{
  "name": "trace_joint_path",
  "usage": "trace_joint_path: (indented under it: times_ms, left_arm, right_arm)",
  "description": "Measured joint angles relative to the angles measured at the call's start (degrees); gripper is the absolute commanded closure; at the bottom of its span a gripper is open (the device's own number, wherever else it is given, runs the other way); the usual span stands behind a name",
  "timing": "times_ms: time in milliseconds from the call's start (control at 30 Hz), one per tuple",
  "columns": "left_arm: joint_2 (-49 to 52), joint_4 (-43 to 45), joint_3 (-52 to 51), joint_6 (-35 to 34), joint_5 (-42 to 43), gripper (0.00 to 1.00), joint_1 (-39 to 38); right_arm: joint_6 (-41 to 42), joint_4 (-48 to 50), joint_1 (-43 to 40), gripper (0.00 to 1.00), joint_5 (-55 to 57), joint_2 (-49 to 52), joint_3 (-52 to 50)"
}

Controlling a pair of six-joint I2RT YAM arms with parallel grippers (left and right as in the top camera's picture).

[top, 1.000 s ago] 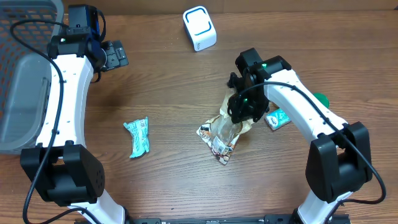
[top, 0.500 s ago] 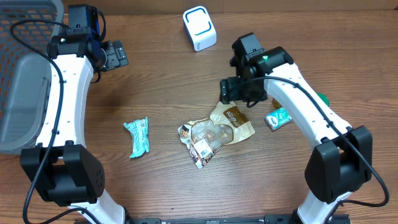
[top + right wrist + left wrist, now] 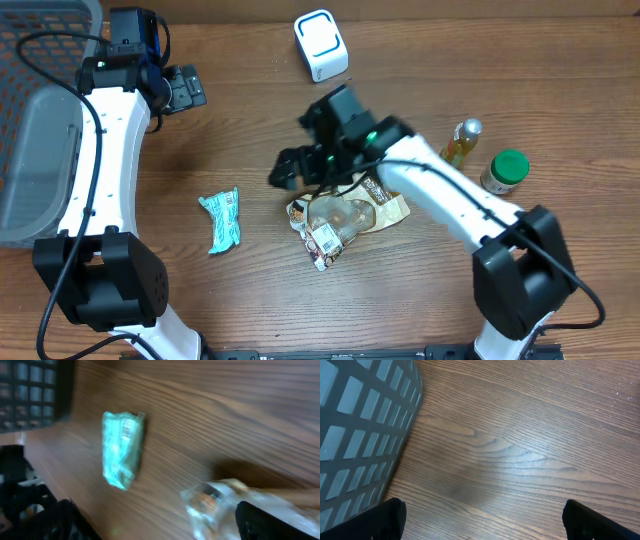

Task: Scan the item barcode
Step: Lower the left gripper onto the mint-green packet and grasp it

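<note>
Found bag (image 3: 345, 213) lying flat on table (image 3: 250, 290), near centre, at 6 o'clock from scanner (image 3: 320, 45) and well apart from it. Saw clear film, a brown panel toward its 3 o'clock side and a white label patch at its 7 o'clock corner. Could not make out any barcode.

Noted right gripper (image 3: 293, 170) just off bag's 10 o'clock edge, over the wood, jaws spread wide and holding nothing. Could not tell whether it touched bag. In right wrist view, blurred, spotted 2 dark fingertips (image 3: 272, 520) at the lower corners, far apart. Same view showed packet (image 3: 122, 450) at 10 o'clock and bag's clear end at 5 o'clock.

Noted left gripper (image 3: 185, 90) toward 10 o'clock of table, near basket (image 3: 40, 120), jaws fully apart, gripping nothing. In left wrist view, saw fingertips (image 3: 385, 517) at both lower corners, with basket's grid wall at 9 o'clock and wood grain across the rest.

From overhead, logged packet at 9 o'clock from bag, well apart from it. Logged bottle (image 3: 460, 143) and green-lidded jar (image 3: 505, 170) toward 3 o'clock of table, near each other, jar at bottle's 4 o'clock.
</note>
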Motion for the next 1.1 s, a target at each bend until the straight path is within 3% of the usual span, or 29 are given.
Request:
trace_joint_path:
  times_ms: [100,133,167,200,233,267,300,333,400,667,867,1100]
  left_arm:
    - [0.0,-1.2,0.0,0.0,0.8,0.00,0.0]
    - [0.0,-3.1,0.2,0.0,1.5,0.17,0.0]
    - [0.0,-4.9,0.2,0.0,2.1,0.62,0.0]
    - [0.0,-6.3,0.2,-0.1,3.0,0.83,0.0]
    - [0.0,-7.2,0.2,0.0,3.7,0.92,0.0]
    - [0.0,-8.7,0.2,0.0,4.3,0.92,0.0]
    - [0.0,-11.4,0.2,0.0,5.1,0.76,0.0]
    - [0.0,-13.2,0.2,0.0,5.4,0.74,0.0]
    - [0.0,-17.6,0.2,0.1,5.7,0.96,0.0]
    - [0.0,-22.5,-6.8,-0.7,6.3,0.96,-0.3]
    - [0.0,-18.3,-18.1,-1.0,6.8,0.95,-1.0]
    - [0.0,-18.0,-22.4,3.8,13.5,0.91,-1.0]
  right_arm:
    - [3.1,7.0,2.9,0.46,0.0,0.0,-3.2]
    - [4.0,8.9,3.9,0.56,0.5,0.0,-4.3]
    - [4.7,10.0,4.6,0.64,1.3,0.0,-5.0]
    - [6.4,10.5,5.6,0.69,3.0,0.0,-6.0]
    - [7.1,10.5,6.1,0.73,4.3,0.0,-6.7]
    - [7.5,10.4,6.7,0.74,5.6,0.0,-7.4]
    - [7.8,10.4,7.1,0.75,7.6,0.0,-8.4]
    - [8.0,10.3,7.3,0.78,8.5,0.0,-8.9]
    - [8.6,10.0,7.4,0.80,11.0,0.0,-10.3]
    - [10.1,7.2,4.5,0.83,17.6,0.0,-12.5]
    - [10.1,4.0,0.3,0.80,21.9,0.0,-12.6]
    - [7.2,2.8,-5.2,0.72,18.9,0.0,-12.6]
